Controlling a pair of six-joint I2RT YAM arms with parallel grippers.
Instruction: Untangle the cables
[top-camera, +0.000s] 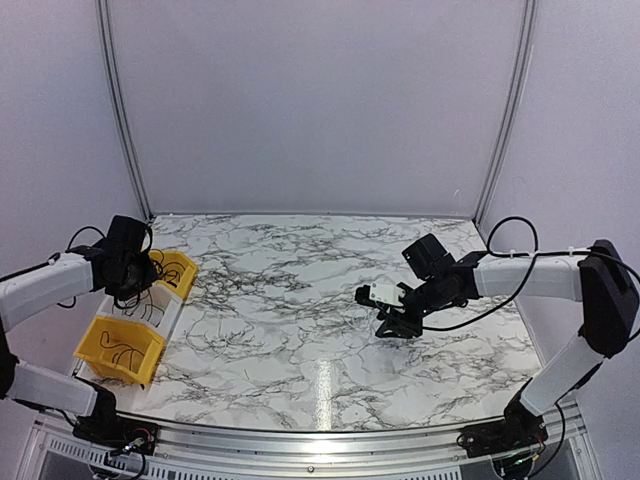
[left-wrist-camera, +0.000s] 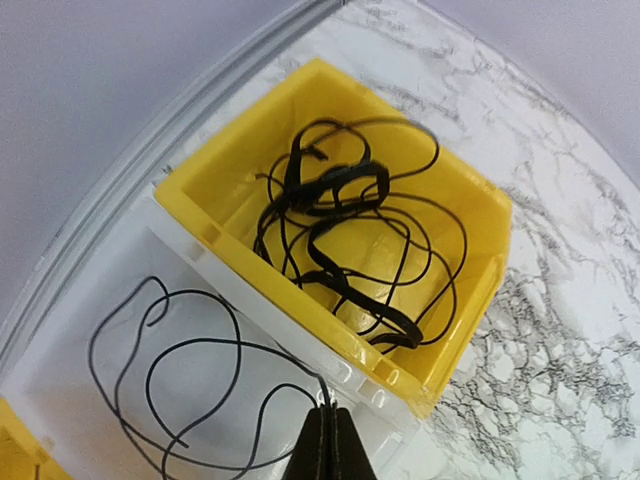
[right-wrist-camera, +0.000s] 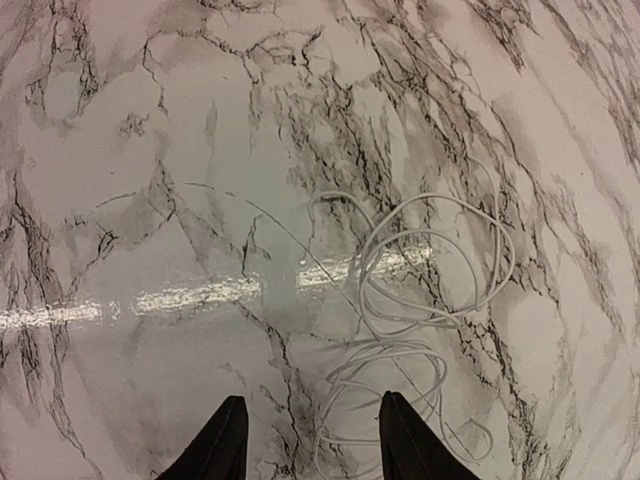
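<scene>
1. Two lots: black strand (left-wrist-camera: 215, 341) looped in the white tray (left-wrist-camera: 70, 400) beside the tangle (left-wrist-camera: 340, 185) in the yellow bin (left-wrist-camera: 235, 150); pale cable (right-wrist-camera: 400, 322) coiled on the table (right-wrist-camera: 150, 150)
2. Both look light, limp and slippery; I'd pinch a free run, not a crossing
3. Left gripper (left-wrist-camera: 328, 440) clamps the strand, loops sprawling leftward from its tips; right gripper (right-wrist-camera: 312, 445) gapes, empty, over the pale coils

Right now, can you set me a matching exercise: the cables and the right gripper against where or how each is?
Things:
1. black tangle
2. single black cable
3. white cable
4. right gripper

Places or states:
A. open, above the table
B. in the white bin
C. in the yellow bin
D. lying loose on the table

Pairs: 1-C, 2-B, 3-D, 4-A
</scene>
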